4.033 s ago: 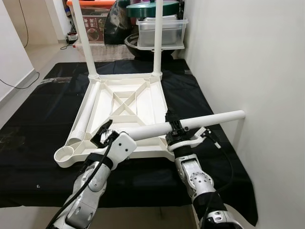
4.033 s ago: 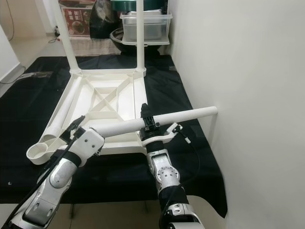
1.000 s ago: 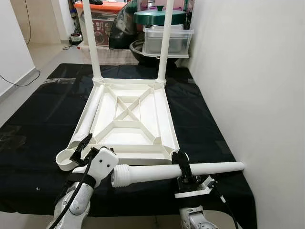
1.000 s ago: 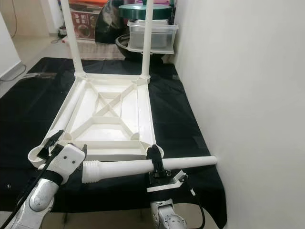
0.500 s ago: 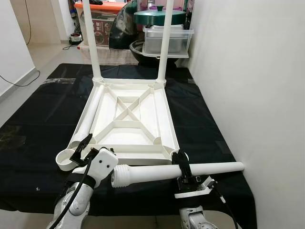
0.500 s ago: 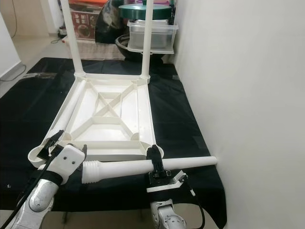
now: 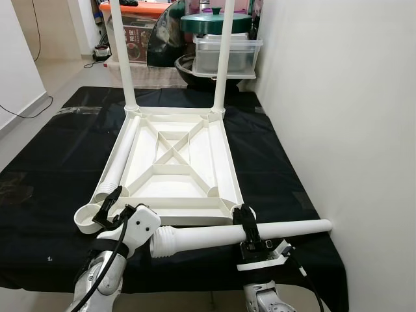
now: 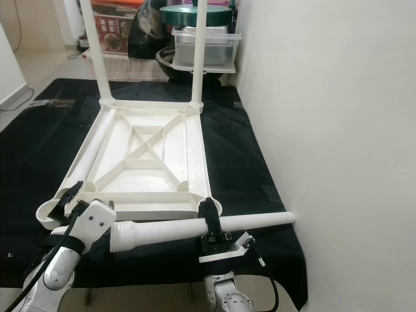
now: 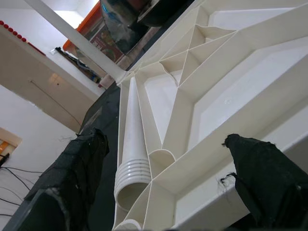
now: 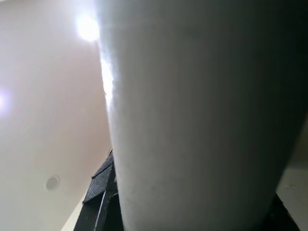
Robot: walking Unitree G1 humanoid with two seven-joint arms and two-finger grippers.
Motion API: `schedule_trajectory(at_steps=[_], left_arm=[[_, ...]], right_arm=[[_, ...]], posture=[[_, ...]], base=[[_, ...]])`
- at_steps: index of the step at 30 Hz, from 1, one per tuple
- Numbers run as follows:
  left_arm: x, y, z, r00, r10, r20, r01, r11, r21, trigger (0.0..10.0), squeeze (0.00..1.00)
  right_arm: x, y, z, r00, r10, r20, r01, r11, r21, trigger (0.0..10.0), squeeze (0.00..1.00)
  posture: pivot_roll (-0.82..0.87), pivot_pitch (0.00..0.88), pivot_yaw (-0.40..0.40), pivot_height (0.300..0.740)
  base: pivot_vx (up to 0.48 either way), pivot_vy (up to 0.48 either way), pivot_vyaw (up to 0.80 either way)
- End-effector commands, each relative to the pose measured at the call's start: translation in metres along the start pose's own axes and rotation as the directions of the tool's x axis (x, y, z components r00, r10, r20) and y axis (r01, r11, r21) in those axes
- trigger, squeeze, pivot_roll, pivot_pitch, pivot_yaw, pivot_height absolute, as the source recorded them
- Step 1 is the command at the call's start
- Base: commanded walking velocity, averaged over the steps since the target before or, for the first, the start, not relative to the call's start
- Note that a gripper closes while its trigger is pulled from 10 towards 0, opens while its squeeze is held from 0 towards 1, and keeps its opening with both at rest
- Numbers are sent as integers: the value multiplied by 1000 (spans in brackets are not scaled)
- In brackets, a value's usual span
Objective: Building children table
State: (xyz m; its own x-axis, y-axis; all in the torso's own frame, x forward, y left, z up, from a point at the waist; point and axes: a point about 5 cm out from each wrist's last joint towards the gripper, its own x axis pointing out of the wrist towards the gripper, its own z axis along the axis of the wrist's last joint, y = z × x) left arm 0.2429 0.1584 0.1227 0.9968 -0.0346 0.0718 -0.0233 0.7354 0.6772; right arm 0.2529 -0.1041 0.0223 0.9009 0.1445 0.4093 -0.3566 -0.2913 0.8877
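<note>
The R gripper (image 7: 247,221) is clenched round the loose white table leg (image 7: 240,234), which lies level across the robot's front, its ribbed threaded end (image 7: 162,243) just beside the L gripper (image 7: 107,207), its plain end (image 7: 325,225) near the wall. Vs 4 s ago the leg has come down and back toward the robot, off the upturned tabletop (image 7: 172,166) and just short of its near edge; over the last sec it has barely moved, only the L arm dropping a bit. I read that as lining up the threaded end for a near-corner socket (image 7: 88,219), not yet entered. L fingers (image 9: 79,163) are spread, grasping nothing, tabletop ribs btwn them. A third leg (image 9: 131,139) lies inside the frame; two legs (image 7: 221,58) stand at the far corners. The box (image 7: 133,36) at the back has print, too small to read.
</note>
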Motion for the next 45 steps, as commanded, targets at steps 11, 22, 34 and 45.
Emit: schedule_trajectory(at_steps=[11, 22, 34, 45], left_arm=[[-2, -2, -6, 999, -11, -30, 9, 997, -77, 10000, 1000], [0, -8, -16, 991, -17, -133, 16, 1000, -6, 10000, 0], [-2, -10, -15, 993, -30, -118, 30, 1000, -2, 10000, 0], [0, -10, -14, 993, -23, -114, 21, 1000, -17, 10000, 0]], right_arm=[[224, 185, -99, 889, 69, -453, -369, 693, -619, 0, 0], [224, 186, -100, 892, 64, -448, -362, 694, -622, 0, 0], [207, 217, -119, 838, 117, -533, -502, 548, -670, 0, 0], [198, 229, -128, 755, 183, -630, -649, 350, -676, 0, 0]], posture=[[74, 0, -59, 740], [76, 0, -61, 740], [74, 0, -60, 740], [69, 0, -60, 740]], base=[[0, 0, 0], [0, 0, 0], [0, 0, 0], [0, 0, 0]])
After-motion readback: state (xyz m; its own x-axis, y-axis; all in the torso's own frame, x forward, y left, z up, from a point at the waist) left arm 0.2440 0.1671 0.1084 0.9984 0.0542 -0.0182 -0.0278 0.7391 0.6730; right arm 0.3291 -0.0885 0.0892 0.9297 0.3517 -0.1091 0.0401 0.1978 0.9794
